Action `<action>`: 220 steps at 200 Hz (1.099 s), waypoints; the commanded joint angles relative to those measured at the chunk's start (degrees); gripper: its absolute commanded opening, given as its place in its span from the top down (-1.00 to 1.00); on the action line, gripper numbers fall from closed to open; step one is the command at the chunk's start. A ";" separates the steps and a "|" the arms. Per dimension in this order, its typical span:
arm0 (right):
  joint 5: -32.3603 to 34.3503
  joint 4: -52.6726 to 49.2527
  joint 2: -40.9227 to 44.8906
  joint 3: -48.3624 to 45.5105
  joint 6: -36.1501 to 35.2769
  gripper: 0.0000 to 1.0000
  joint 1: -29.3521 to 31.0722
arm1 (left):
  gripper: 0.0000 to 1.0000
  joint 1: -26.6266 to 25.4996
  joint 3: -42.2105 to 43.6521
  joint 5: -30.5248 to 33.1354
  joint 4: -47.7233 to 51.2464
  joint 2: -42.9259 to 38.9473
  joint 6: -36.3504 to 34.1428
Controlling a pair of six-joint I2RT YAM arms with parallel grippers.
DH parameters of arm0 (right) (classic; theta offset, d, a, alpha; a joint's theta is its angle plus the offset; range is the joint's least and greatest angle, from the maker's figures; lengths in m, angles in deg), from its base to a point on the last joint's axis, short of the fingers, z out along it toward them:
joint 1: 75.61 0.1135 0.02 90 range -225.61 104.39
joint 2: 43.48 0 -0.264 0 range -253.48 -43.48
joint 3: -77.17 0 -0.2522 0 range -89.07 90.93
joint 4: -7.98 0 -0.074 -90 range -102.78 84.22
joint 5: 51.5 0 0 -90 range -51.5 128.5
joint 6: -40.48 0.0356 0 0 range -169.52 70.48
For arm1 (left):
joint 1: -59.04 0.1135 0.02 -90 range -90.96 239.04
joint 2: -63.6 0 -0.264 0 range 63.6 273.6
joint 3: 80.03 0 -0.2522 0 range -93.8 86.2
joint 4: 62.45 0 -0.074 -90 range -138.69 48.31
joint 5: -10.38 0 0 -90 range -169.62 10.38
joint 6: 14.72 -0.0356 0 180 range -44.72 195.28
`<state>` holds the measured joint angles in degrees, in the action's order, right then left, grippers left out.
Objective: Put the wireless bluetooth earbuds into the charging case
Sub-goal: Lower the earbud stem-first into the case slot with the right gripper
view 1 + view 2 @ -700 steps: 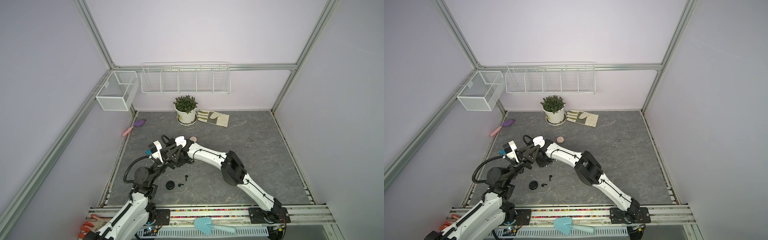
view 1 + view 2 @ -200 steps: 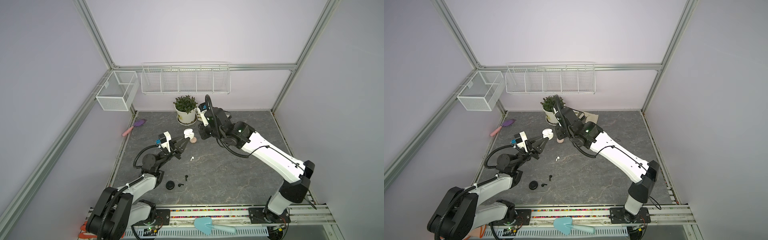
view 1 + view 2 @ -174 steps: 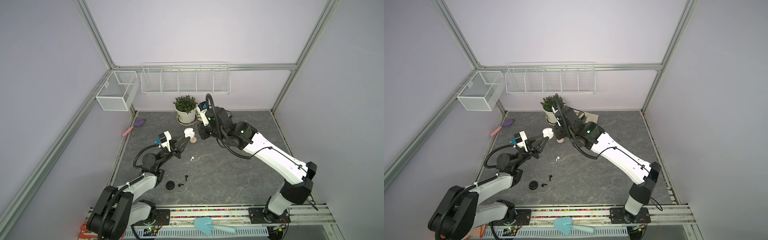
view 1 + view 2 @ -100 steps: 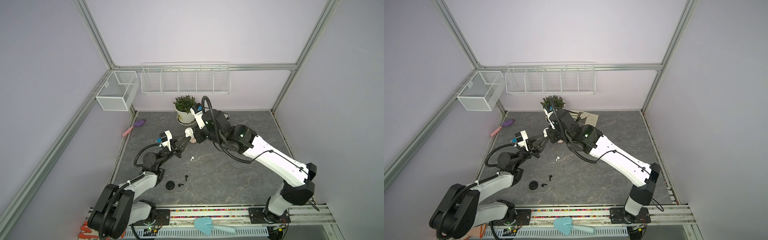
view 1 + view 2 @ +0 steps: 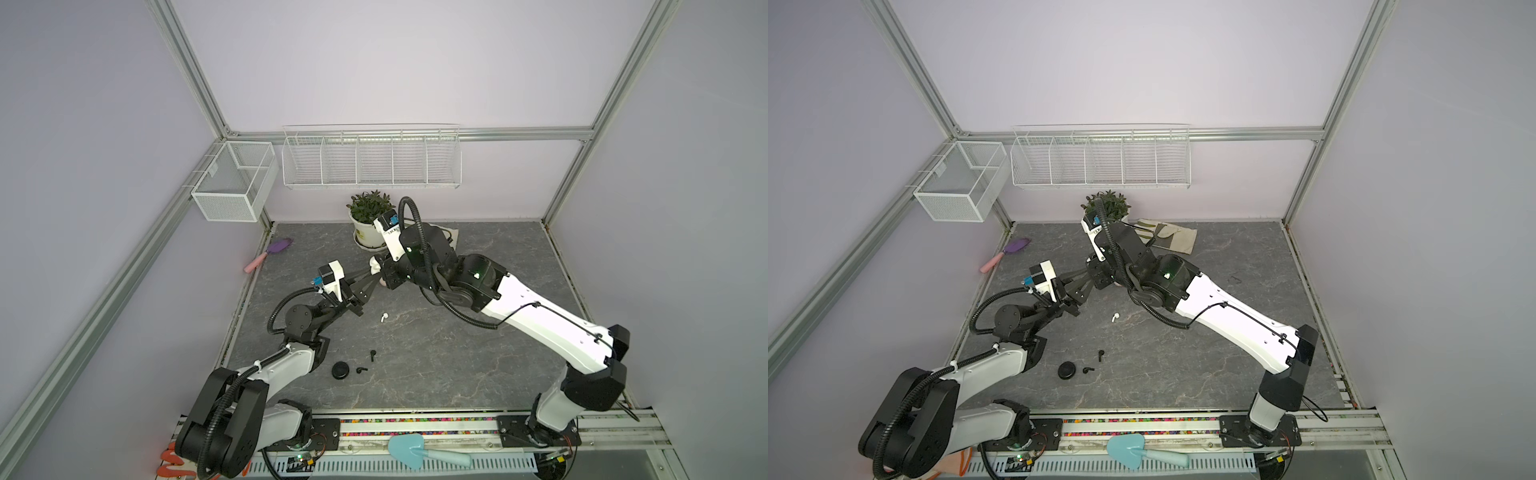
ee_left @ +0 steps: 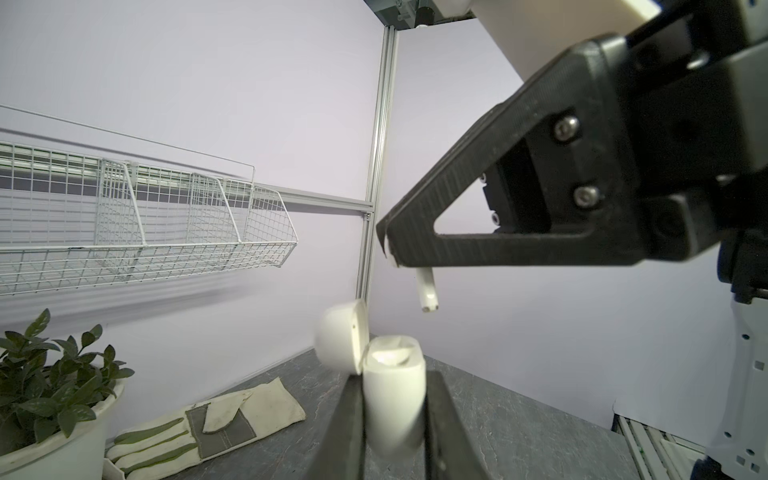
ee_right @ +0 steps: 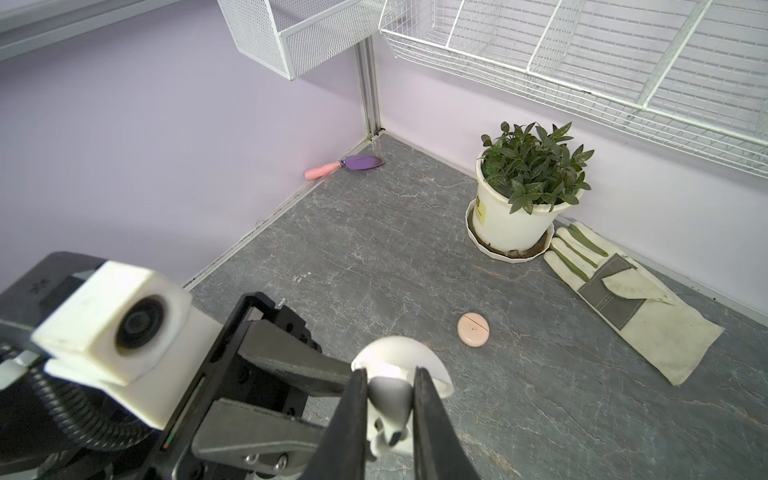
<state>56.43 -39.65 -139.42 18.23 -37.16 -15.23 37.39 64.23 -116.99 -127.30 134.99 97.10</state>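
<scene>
- left tool point(image 6: 392, 380) clamped on the white charging case point(image 6: 395, 415), lid flipped open, held off the tabletop point(image 5: 457, 353)
- right tool point(image 6: 390, 249) pinching 1 white earbud point(image 6: 427, 291), stem down, just above the case
- 1 loose white earbud point(image 5: 383, 317) lying on the tabletop

White case point(image 6: 395, 399), body and open lid point(image 6: 340, 345) motion-blurred in the left wrist view. White earbud point(image 6: 427, 291): stem alone visible (head hidden behind the right gripper point(image 6: 388, 245) tip). Plant pot point(image 6: 50, 440) cropped by that view's edge. In both top views the held earbud cannot be made out.
</scene>
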 commanded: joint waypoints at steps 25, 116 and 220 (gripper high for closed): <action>-0.14 1.95 0.52 -1.82 -0.01 0.61 0.32 | 1.00 -0.14 -1.06 0.01 -2.51 -1.17 -0.01; 0.44 2.95 -0.73 -1.84 -0.16 0.62 0.26 | 1.00 -0.14 -0.85 0.07 -2.51 -1.62 0.14; -0.26 2.73 -1.09 -2.58 0.30 0.63 0.30 | 1.00 -0.09 -0.26 1.19 -2.51 -2.48 -0.04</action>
<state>56.45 -38.01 -140.14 17.03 -37.09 -15.12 37.39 64.23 -116.64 -127.50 133.86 97.10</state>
